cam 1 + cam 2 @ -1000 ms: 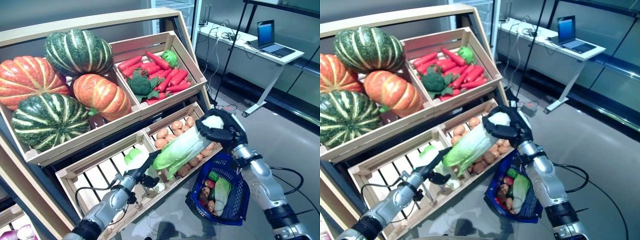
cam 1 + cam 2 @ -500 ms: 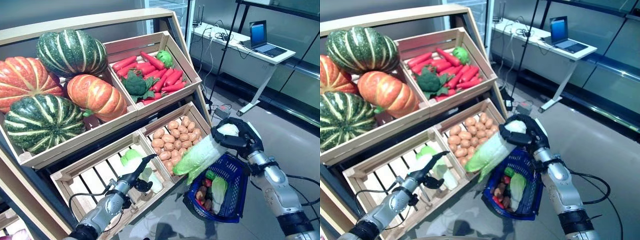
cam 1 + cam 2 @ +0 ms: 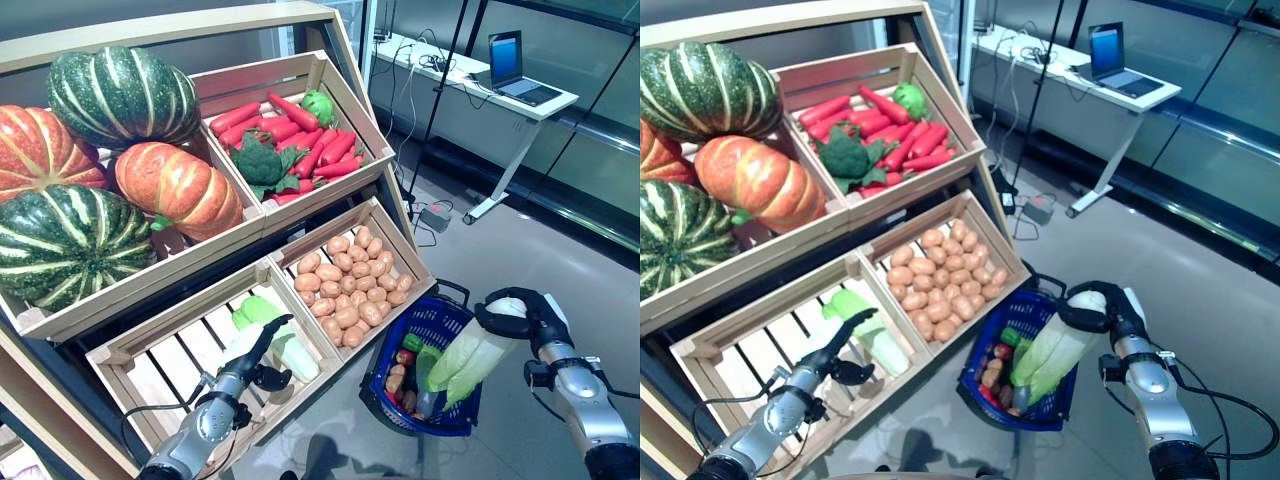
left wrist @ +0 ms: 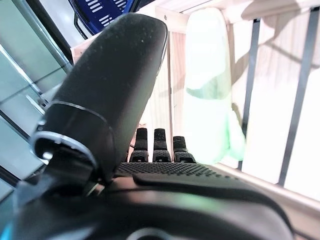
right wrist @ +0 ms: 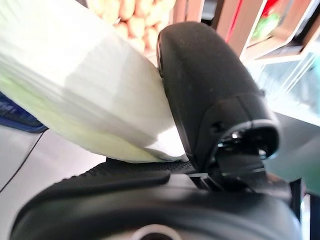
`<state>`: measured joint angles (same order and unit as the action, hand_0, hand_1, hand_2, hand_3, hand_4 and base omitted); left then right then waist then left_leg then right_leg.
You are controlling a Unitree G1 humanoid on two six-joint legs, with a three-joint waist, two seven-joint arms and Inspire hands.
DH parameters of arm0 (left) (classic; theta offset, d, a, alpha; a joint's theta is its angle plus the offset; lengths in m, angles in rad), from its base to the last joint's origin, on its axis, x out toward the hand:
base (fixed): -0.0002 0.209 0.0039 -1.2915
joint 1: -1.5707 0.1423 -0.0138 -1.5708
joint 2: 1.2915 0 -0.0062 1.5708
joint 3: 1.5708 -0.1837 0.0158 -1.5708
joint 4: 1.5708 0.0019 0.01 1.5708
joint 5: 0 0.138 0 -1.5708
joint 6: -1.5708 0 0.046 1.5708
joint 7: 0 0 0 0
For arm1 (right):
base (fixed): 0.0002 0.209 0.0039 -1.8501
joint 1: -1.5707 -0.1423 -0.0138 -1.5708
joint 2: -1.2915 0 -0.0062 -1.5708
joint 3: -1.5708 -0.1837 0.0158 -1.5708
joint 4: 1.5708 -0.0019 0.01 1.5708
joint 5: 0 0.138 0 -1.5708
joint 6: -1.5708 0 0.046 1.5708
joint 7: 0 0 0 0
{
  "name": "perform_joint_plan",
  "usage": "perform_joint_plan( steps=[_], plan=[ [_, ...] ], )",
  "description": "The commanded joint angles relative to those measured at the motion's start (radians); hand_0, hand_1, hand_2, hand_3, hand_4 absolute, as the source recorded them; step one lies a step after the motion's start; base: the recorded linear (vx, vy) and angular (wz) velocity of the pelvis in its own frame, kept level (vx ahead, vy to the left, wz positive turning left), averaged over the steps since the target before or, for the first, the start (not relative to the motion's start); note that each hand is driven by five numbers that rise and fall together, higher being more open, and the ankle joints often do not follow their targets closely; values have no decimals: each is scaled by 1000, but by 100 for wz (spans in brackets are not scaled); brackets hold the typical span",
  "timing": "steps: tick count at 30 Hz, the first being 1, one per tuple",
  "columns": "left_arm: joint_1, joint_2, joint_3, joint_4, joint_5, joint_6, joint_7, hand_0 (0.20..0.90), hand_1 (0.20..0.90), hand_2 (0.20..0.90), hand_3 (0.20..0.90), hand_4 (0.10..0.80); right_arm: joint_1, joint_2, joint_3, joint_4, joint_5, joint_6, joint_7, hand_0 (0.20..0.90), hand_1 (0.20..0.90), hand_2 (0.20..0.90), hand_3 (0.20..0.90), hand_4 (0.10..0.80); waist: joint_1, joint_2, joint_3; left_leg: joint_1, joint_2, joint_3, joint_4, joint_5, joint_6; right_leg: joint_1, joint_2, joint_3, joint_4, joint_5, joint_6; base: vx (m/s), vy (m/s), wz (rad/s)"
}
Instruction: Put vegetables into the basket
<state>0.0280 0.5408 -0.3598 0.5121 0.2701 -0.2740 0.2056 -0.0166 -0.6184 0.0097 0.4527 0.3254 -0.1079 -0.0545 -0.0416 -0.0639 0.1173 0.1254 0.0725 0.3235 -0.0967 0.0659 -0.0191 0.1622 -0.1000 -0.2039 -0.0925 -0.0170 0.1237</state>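
Four pumpkins, perhaps three cabbages, one basket

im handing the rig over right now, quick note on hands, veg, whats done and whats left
Right hand: shut on the napa cabbage, leafy end hanging over the blue basket.
Left hand: open, empty, at the lower left crate beside the one cabbage lying there.
Done: basket on the floor already holds several vegetables.
Left: lower the held cabbage in and let go, then fetch more.
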Motion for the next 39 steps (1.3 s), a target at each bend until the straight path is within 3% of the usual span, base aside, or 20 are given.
perform_joint_plan(
  steps=[1,6,10,13,18,27,34,35,39],
  plan=[
    [-114,59,55,-57,-101,-56,57,900,900,900,900,800,-232,-87,-65,37,60,-98,-160,300,300,300,300,400,23,37,44,40,-17,-19,9,-151,-4,-10,39,-51,5,-24,-40,-41,-68,-1],
    [-180,69,43,-77,-163,-73,96,900,900,900,900,800,-377,-108,-14,130,43,-114,-299,300,300,300,300,400,39,55,112,-13,-18,-41,9,-133,-4,-66,34,-57,27,-25,-48,-101,-65,1],
    [-248,81,29,-102,-195,-116,141,900,900,900,900,800,-497,-142,-2,162,41,-159,-394,300,300,300,300,400,48,91,201,-118,-17,-77,85,-134,-7,-164,18,-71,137,-64,-67,-183,-53,9],
    [-291,91,15,-135,-200,-154,205,900,900,900,900,800,-572,-178,0,191,64,-183,-443,300,300,300,300,400,48,118,278,-242,-9,-106,207,-142,-20,-270,-4,-85,257,-98,-89,-214,-35,22],
    [-326,81,-5,-193,-202,-159,274,900,900,900,900,800,-672,-212,35,289,83,-162,-499,300,300,300,300,400,55,147,343,-413,-11,-123,453,-213,-26,-410,-44,-108,460,-162,-117,-137,1,14],
    [-357,107,-9,-283,-208,-170,351,900,900,900,900,800,-767,-256,78,382,75,-75,-497,300,300,300,300,400,66,161,403,-648,18,-116,810,-362,24,-642,-150,-140,836,-283,-152,-80,22,12],
    [-388,113,-10,-331,-208,-182,400,900,900,900,900,800,-783,-236,62,459,139,-109,-467,300,300,300,300,400,71,160,403,-764,23,-102,975,-435,55,-779,-206,-129,1024,-340,-151,-9,27,11],
    [-395,110,-14,-332,-206,-180,401,900,900,900,900,800,-790,-233,60,463,172,-125,-462,900,900,900,900,800,73,158,403,-777,20,-105,993,-441,55,-795,-212,-125,1046,-345,-148,3,17,7],
    [-415,111,-31,-338,-174,-175,427,900,900,900,900,800,-819,-224,52,444,177,-170,-433,900,900,900,900,800,66,158,403,-863,19,-113,1091,-472,66,-886,-233,-99,1146,-377,-158,-23,25,-3]
  ],
)
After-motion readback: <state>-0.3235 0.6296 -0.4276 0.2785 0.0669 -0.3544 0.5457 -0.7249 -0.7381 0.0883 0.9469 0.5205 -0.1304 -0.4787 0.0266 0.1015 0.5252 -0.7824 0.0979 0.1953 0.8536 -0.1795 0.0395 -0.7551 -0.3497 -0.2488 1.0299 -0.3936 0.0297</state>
